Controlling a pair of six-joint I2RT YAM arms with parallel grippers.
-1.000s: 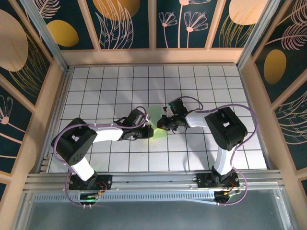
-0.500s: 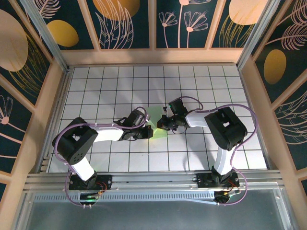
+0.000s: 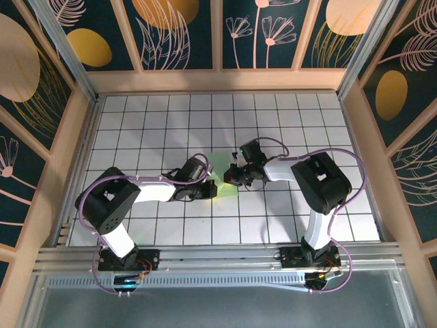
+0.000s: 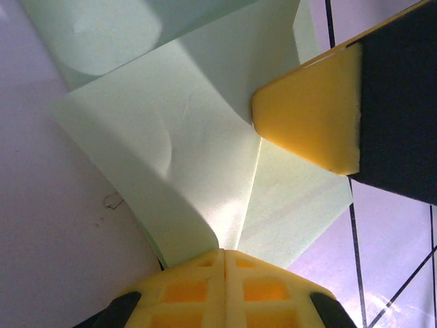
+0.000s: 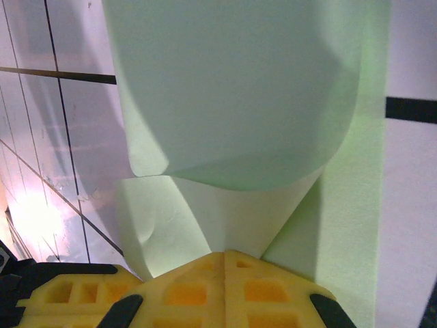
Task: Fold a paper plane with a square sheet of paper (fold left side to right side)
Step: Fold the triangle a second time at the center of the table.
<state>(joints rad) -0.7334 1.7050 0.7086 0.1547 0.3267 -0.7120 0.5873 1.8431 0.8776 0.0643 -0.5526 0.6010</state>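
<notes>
- The sheet of paper (image 3: 220, 164) is pale mint green and partly folded, with overlapping flaps curling upward.
- It lies near the middle of the bench (image 3: 136, 123).

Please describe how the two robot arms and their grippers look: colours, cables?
The left arm and right arm have bulky black joint housings, white links and looping purple cables. The left gripper and right gripper have yellow fingers with square recesses, on black bodies.

A robotics lab cell: a white gridded table (image 3: 136, 123) boxed in by wood-framed walls (image 3: 87, 113) with dark floral panels (image 3: 181, 34). An aluminium rail (image 3: 218, 254) along its near edge carries two robot arms (image 3: 113, 205).
</notes>
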